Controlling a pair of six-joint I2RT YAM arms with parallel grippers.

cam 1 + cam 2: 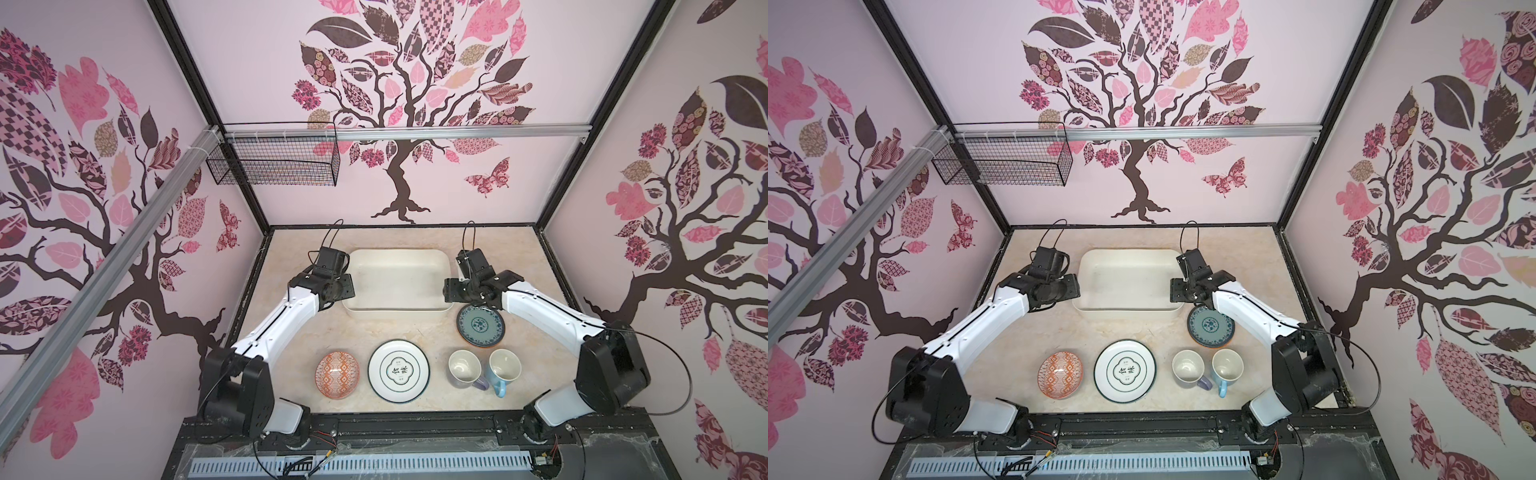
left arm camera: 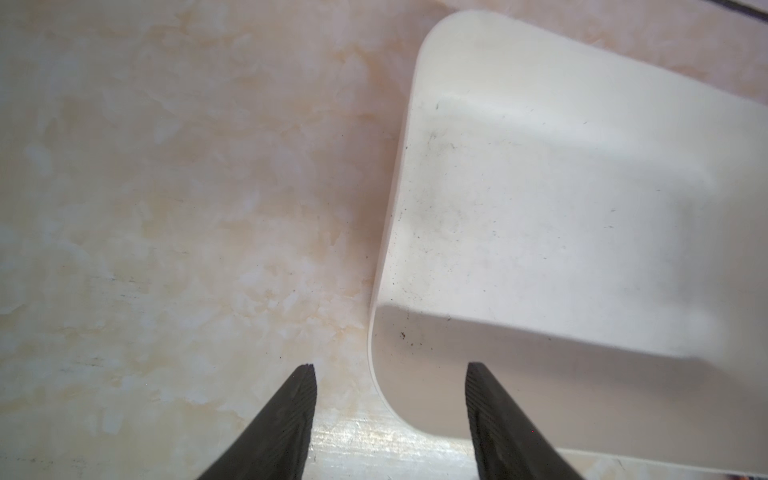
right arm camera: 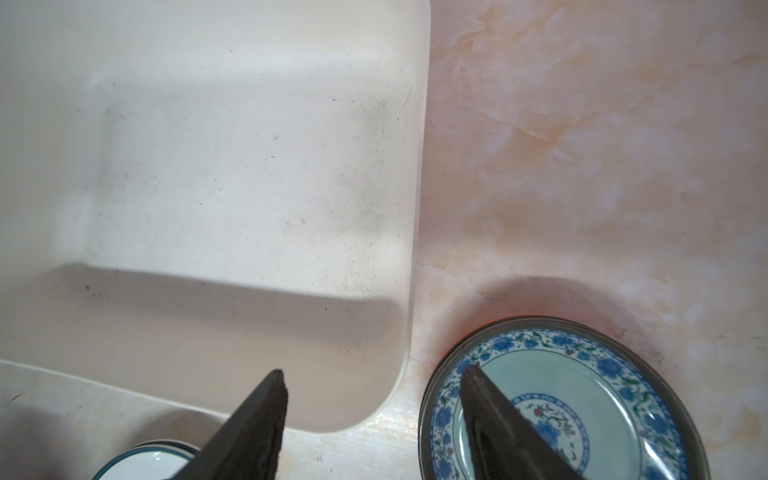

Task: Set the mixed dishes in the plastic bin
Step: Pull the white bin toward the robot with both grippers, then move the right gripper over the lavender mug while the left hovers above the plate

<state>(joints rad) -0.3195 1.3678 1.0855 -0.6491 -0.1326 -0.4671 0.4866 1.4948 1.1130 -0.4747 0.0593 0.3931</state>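
The table (image 1: 318, 335) is a pale marble-look surface with peach veins, boxed in by pink walls (image 1: 257, 62) printed with a dark tree and patterned leaves. A black wire basket (image 1: 274, 166) hangs from a metal rail (image 1: 457, 134) on the back wall.

The cream bin (image 1: 395, 312) sits toward the back of the table, its scuffed floor showing. The left gripper (image 2: 390, 368) hovers at the bin's left end with its fingers wide apart, holding nothing. The right gripper (image 3: 374, 370) is at the right end, equally wide and holding nothing.

The teal plate (image 1: 481, 325) lies just beside the bin's near right corner, its rim dark. Along the front stand the orange bowl (image 1: 337, 375), the white plate (image 1: 399, 371), the lavender mug (image 1: 464, 368) and the blue mug (image 1: 504, 365), side by side.
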